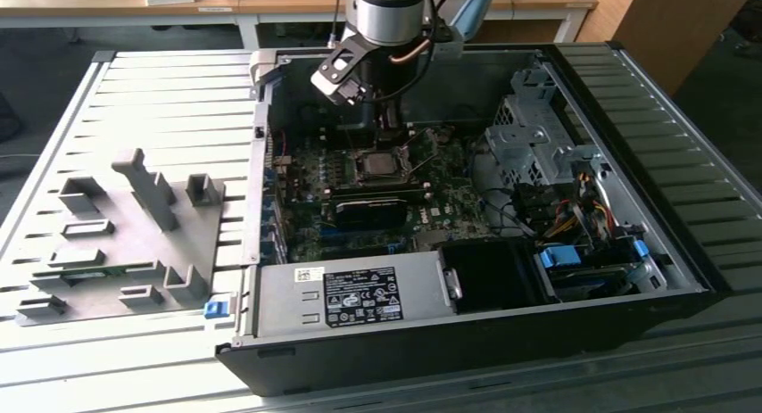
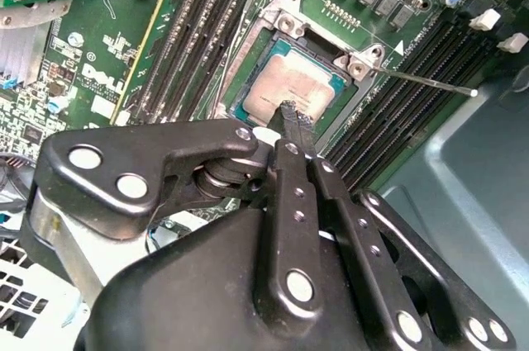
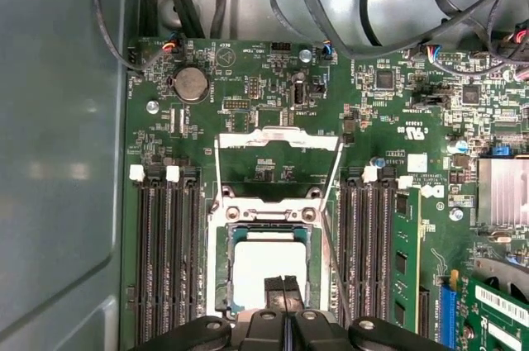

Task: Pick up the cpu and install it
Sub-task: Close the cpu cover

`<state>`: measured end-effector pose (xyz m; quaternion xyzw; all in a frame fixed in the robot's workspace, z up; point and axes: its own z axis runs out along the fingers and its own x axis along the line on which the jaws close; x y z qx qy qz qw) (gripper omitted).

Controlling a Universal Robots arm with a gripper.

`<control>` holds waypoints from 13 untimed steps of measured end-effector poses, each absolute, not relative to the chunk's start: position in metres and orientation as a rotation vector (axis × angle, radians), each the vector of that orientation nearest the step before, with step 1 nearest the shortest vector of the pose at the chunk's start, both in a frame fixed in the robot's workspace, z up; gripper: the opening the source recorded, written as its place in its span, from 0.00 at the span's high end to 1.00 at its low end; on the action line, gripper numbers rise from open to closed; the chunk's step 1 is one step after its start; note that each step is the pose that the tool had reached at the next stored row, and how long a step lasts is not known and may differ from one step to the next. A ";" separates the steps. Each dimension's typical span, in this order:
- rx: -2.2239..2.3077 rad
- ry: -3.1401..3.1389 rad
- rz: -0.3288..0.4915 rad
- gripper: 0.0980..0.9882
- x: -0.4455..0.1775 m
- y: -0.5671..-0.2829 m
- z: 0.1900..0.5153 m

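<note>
We find the cpu (image 3: 264, 258) lying flat in the socket (image 3: 221, 272) mid-motherboard (image 3: 264, 95), so placement looks done. The load plate (image 3: 277, 138) stands open and unclamped. The gripper (image 3: 283, 289) hovers over the chip's edge, jaws pinched narrow and holding nothing.

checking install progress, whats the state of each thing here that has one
cpu: lying flat in the socket, top uncovered
load plate: swung open
socket lever: unlatched, sticking out sideways
gripper: shut, tips at the cpu's top
computer case: side panel off, inside exposed
</note>
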<state>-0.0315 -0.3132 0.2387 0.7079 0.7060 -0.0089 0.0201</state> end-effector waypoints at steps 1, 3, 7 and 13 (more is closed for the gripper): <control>2.196 2.190 -0.028 0.99 -0.032 -0.313 0.239; 2.195 2.190 -0.028 0.99 -0.032 -0.313 0.240; 2.195 2.190 -0.028 0.99 -0.032 -0.313 0.250; 2.195 2.190 -0.028 0.99 -0.032 -0.314 0.263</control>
